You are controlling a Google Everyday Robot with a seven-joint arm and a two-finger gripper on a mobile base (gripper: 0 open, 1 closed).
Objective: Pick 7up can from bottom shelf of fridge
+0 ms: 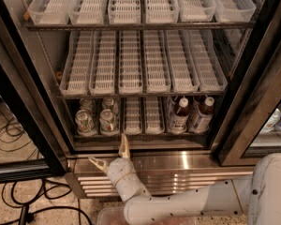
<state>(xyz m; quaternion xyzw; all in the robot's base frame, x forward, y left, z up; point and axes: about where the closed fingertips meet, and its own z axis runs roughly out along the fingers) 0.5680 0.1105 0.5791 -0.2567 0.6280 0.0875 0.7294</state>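
7up can above splayed pincer

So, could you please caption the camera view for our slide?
Open gripper at the fridge base, below the bottom shelf holding cans.

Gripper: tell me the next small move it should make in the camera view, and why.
Probably lift and ease forward toward the front 7up can. The gripper sits open below the shelf, in front of the base grille, and holds nothing. The can stands just above it, in the second lane from the left, so a short rise should bring the fingers level with it.
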